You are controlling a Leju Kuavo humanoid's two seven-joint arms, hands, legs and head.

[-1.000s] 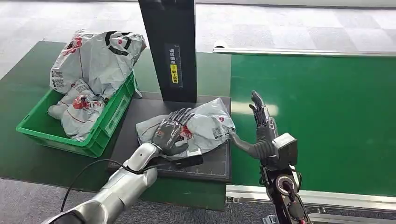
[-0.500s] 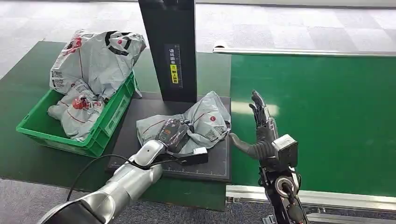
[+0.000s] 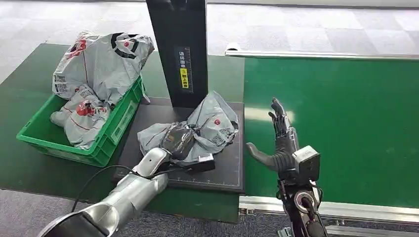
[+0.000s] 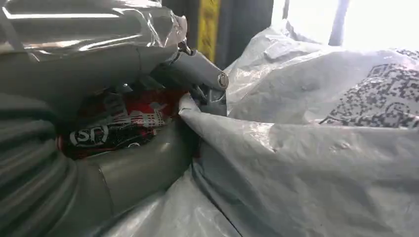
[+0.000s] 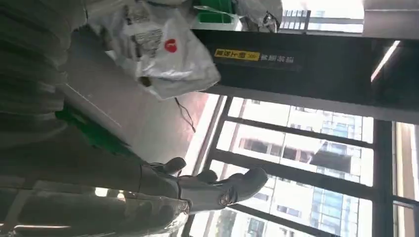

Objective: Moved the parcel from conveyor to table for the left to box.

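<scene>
Head view: we see the left hand closed on the grey plastic mailer parcel, its fingers bunched into the crumpled film near the parcel's left half. The parcel lies on the dark square platform at the foot of the black upright column, which carries a yellow label. One corner of the parcel stands up against the column base; the rest sags onto the platform. A small black block on the left wrist sits just near of the parcel, with a black cable trailing down off the near edge.

Left wrist view confirms the grip: the grey thumb and fingers press into the film, with a red and black printed patch pinched between them, and a QR-style label visible on the parcel further out.

To the left, a green crate rests on the green desk, filled with several more grey mailer bags, the top one heaped above the rim.

The right hand is held upright over the green conveyor belt, just right of the platform, fingers spread and straight, thumb out towards the parcel, holding nothing and apart from the parcel. Right wrist view shows those fingers extended with nothing in them.
</scene>
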